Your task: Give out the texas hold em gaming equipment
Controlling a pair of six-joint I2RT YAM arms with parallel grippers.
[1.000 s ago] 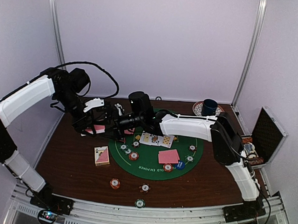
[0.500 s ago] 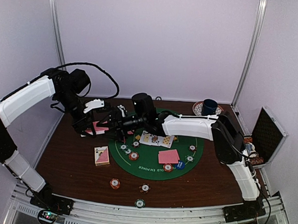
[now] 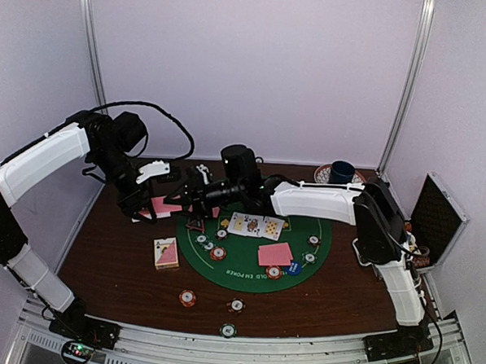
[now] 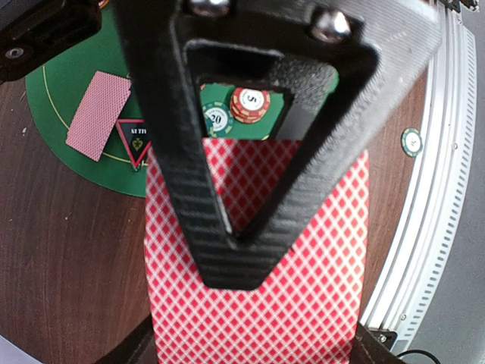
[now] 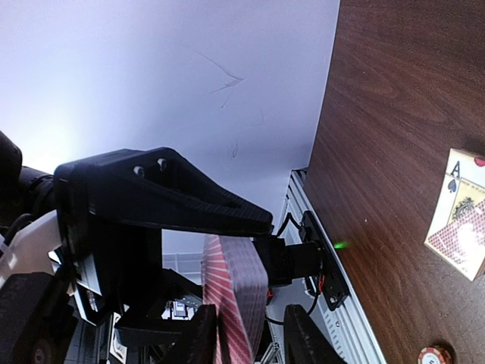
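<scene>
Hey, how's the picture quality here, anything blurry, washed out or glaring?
Left wrist view: the red diamond-backed card stack looms close, slightly soft; the striped-edge poker chips beyond read crisply. Right wrist view: the white wall is washed out, and a green indicator light flares. Top view: even, soft light, no harsh shadows on the dark wooden table.

The deck of cards sits in the left claw, its end between the fingers of the right claw. Just nearer the arm bases than both claws, the triangle marker lies at the edge of the round mat. Right of the claws, face-up cards lie on the mat. The card box lies on the table, nearer the bases, left of the mat.
</scene>
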